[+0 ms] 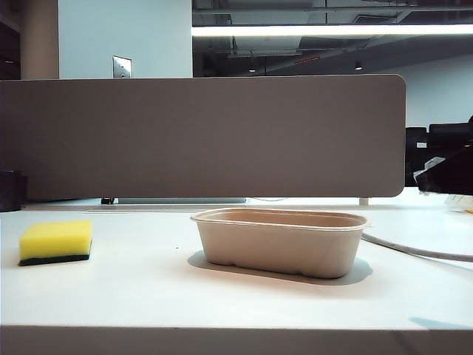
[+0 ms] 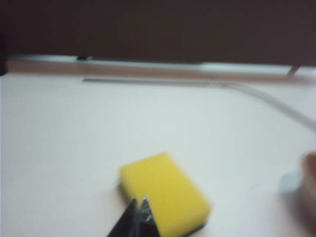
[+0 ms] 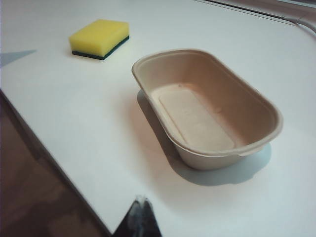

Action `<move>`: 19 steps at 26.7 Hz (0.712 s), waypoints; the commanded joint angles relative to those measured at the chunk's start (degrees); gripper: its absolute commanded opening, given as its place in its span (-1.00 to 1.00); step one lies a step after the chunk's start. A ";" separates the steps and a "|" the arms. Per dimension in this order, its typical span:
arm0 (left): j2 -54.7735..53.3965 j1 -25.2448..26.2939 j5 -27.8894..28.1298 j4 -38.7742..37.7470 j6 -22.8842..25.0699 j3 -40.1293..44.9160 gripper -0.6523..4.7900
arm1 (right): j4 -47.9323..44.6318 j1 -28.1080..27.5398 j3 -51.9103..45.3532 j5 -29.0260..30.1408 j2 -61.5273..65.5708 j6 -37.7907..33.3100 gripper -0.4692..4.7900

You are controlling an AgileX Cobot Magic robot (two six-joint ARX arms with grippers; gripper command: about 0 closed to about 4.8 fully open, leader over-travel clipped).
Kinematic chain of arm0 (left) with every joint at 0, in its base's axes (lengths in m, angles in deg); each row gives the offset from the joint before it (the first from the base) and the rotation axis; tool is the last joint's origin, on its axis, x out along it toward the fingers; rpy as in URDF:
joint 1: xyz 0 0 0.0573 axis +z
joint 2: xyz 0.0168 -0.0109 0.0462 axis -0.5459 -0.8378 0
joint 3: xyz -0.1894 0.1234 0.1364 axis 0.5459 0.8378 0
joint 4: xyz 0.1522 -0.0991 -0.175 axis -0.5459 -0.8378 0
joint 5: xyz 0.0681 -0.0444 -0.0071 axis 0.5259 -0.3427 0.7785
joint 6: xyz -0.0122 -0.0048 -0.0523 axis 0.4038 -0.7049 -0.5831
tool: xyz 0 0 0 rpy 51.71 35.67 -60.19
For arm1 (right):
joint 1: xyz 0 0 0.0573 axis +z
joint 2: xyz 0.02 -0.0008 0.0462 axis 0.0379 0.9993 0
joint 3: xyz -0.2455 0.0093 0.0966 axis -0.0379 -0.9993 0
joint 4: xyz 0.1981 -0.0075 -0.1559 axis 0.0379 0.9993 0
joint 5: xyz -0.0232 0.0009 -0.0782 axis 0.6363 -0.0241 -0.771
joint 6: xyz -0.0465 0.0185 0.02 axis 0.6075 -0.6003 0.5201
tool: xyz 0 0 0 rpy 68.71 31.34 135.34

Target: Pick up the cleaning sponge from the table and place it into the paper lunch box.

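1. Closest to the lens in the left wrist view: left gripper [image 2: 138, 203], jaws pinched shut on nothing, held up short of the cleaning sponge [image 2: 165, 193], probably lining up a grab
2. Sponge sits yellow side up on the bench [image 1: 222, 296], well apart from the paper lunch box [image 1: 281, 240], which is empty and waiting
3. Right gripper [image 3: 140, 205] jaws shut too, parked off the bench edge near the box
4. Left wrist shot is blurry; only the right arm shows in the exterior view, and the grey divider panel [image 1: 199, 137] blocks what's behind
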 commanded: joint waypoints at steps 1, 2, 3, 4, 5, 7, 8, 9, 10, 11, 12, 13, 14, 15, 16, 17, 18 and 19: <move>0.00 0.00 -5.75 11.89 -11.23 -0.09 -0.78 | -0.98 0.07 0.09 -0.04 0.02 -0.02 -0.84; 0.00 0.00 -7.04 15.30 -12.59 -0.20 -0.78 | -1.01 0.07 0.09 -0.04 0.02 -0.02 -0.84; 0.00 0.00 -8.63 20.96 -13.92 -0.42 -0.78 | -0.98 0.07 0.09 -0.04 0.02 -0.02 -0.84; 0.00 0.00 -8.66 23.74 -13.99 -0.50 -0.77 | -1.01 0.07 0.09 -0.04 0.02 -0.02 -0.84; 0.00 0.00 -8.52 24.79 -14.03 -0.70 -0.78 | -0.98 0.07 0.09 -0.04 0.02 -0.02 -0.84; 0.00 0.00 -8.13 24.61 -15.23 -0.85 -0.78 | -0.98 0.07 0.09 -0.04 0.02 -0.04 -0.84; 0.00 0.00 -8.00 23.30 -15.69 -0.85 -0.73 | -0.98 0.07 0.09 -0.04 0.02 -0.04 -0.84; 0.00 0.00 -8.96 21.33 -19.52 -0.92 -0.55 | -0.98 0.07 0.09 -0.04 -0.02 -0.02 -0.84; -0.28 0.00 -11.47 19.26 -22.10 -1.44 -0.42 | -0.98 0.07 0.09 -0.04 -0.02 -0.04 -0.84; -1.18 -0.09 -15.69 14.97 -20.72 -3.37 0.43 | -0.98 0.07 0.09 -0.04 0.00 -0.02 -0.84; -2.05 -0.24 -18.40 12.70 -20.35 -4.83 1.00 | -0.98 0.07 0.09 -0.04 -0.02 -0.04 -0.84; -4.02 -0.76 -21.14 12.04 -20.02 -7.13 1.00 | -1.01 0.07 0.09 -0.04 -0.02 -0.02 -0.84; -5.31 -1.14 -21.90 12.04 -18.29 -8.94 1.00 | -0.94 0.07 0.09 -0.07 -0.02 -0.02 -0.84; -7.69 -1.97 -21.70 11.93 -14.16 -12.24 1.00 | -1.01 0.07 0.09 -0.07 -0.02 -0.02 -0.84; -9.73 -2.45 -21.05 11.19 -11.32 -14.93 1.00 | -0.98 0.07 0.09 -0.07 -0.02 -0.02 -0.84; -12.57 -2.51 -19.08 8.37 -7.96 -18.34 1.00 | -1.01 0.07 0.09 -0.07 -0.02 -0.02 -0.84; -15.26 -2.49 -16.79 4.81 -5.22 -21.16 1.00 | -0.98 0.07 0.09 -0.07 -0.02 -0.02 -0.84; -18.80 -2.49 -14.16 0.70 -2.86 -23.98 1.00 | -0.98 0.07 0.09 -0.07 -0.02 -0.04 -0.84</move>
